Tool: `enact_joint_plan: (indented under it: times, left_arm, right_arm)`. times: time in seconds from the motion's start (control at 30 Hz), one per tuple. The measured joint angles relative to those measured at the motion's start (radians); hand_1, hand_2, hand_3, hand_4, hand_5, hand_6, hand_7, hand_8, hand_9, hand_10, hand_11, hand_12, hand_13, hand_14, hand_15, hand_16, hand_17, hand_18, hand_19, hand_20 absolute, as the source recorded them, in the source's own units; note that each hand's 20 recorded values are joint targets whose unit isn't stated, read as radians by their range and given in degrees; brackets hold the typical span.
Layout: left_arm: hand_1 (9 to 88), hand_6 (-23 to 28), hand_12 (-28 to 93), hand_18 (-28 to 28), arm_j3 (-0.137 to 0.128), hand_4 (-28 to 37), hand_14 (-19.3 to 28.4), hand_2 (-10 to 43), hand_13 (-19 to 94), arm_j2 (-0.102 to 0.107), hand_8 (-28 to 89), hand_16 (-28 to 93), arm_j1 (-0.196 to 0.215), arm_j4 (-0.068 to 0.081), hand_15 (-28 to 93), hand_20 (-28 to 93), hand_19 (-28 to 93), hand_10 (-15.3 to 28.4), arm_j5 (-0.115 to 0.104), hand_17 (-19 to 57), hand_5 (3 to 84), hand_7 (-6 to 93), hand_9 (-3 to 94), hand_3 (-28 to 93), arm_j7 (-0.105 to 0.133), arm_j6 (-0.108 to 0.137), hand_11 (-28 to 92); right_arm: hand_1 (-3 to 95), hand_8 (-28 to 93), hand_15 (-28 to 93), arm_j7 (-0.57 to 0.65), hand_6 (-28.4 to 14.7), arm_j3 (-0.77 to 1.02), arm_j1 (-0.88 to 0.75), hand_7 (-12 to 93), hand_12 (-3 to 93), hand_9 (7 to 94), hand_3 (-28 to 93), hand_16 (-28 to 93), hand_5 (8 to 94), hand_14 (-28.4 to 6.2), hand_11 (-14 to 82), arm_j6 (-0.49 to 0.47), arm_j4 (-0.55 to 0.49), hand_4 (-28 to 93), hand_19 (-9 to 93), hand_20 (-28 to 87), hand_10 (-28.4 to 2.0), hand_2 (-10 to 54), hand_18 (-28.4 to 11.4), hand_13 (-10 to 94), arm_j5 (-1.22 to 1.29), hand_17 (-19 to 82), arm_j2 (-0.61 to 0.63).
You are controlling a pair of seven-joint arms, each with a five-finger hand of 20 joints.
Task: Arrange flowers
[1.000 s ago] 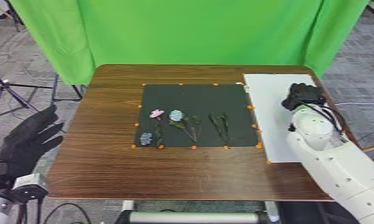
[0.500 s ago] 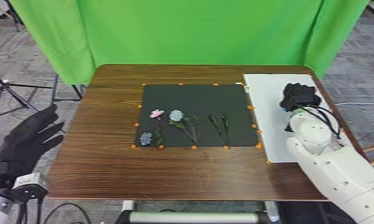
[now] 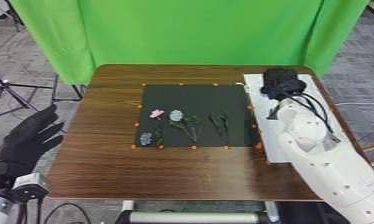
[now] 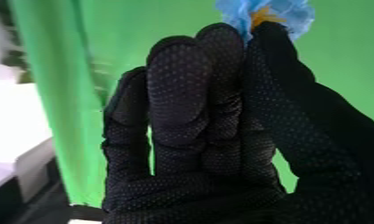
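Over the far part of the white board [image 3: 265, 117] is my right hand [image 3: 281, 82]. The right wrist view has that hand [image 4: 179, 100] pinching a blue flower [image 4: 294, 14] with an orange centre between thumb and fingertips. A dark mat [image 3: 192, 95] lies mid-table. On it, from left to right, are a small blue flower [image 3: 146, 138], a pink flower [image 3: 157, 114] with a thin stem, a pale blue flower [image 3: 175, 115] with leaves, and dark green stems [image 3: 224, 129]. My left hand [image 3: 28, 137], fingers straight, is beyond the table's left edge.
Small orange markers [image 3: 194, 147] line the mat's edges. The brown table [image 3: 166, 175] has its far edge before a green curtain [image 3: 201, 35]. Thin black stand legs [image 3: 28, 86] rise from the floor at the left.
My right hand has moved leftward and toward the table's far edge, along the white board. The left hand and the flowers on the mat have kept still.
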Motion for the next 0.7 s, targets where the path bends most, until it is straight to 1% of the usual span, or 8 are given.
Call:
enact_joint_plan:
  times: [0.13,0.27,0.47,0.7]
  left_arm:
    - [21.2,0.9,19,18.3,0.0,-28.3,10.9,0.3,14,0.0,-11,8,0.0,0.0,15,9,37,9.0,0.0,-11.1,21.1,21.3,17.4,70,-0.001,0.0,12]
    - [21.3,0.8,19,18.3,0.0,-28.3,10.9,0.4,14,0.0,-11,8,0.0,0.0,15,9,37,8.9,0.0,-11.1,21.1,21.2,17.4,70,-0.002,0.0,12]
    - [21.3,0.9,19,18.3,0.001,-28.3,10.9,0.4,14,0.001,-11,8,-0.001,0.0,15,9,37,8.9,0.0,-11.1,21.1,21.3,17.4,70,-0.003,0.0,12]
    - [21.3,0.8,19,18.3,0.006,-28.3,10.9,0.3,14,0.001,-11,8,-0.007,0.001,15,9,37,9.0,0.0,-11.1,21.1,21.3,17.4,70,-0.007,0.0,12]
  right_arm:
    - [49.2,1,58,-0.049,2.7,-0.014,0.009,52,53.1,81.5,82,33,67.0,-3.2,25.6,-0.011,-0.056,-28,77,41,-6.7,-9.5,-17.3,76,0.046,30,-0.03]
    - [48.9,2,58,-0.095,2.7,-0.052,0.024,52,53.3,81.3,82,33,66.9,-3.4,25.6,-0.036,-0.079,-28,76,41,-6.6,-9.5,-17.4,76,0.048,29,-0.065]
    - [48.8,1,59,-0.125,2.6,-0.135,0.055,52,53.5,81.1,82,32,67.0,-3.6,25.7,-0.096,-0.075,-28,76,41,-6.5,-9.5,-17.5,75,0.048,29,-0.116]
    - [48.8,1,59,-0.143,2.4,-0.209,0.093,52,53.6,80.6,82,33,66.8,-3.6,25.7,-0.119,-0.021,-28,76,41,-6.2,-9.5,-17.5,74,0.031,28,-0.186]
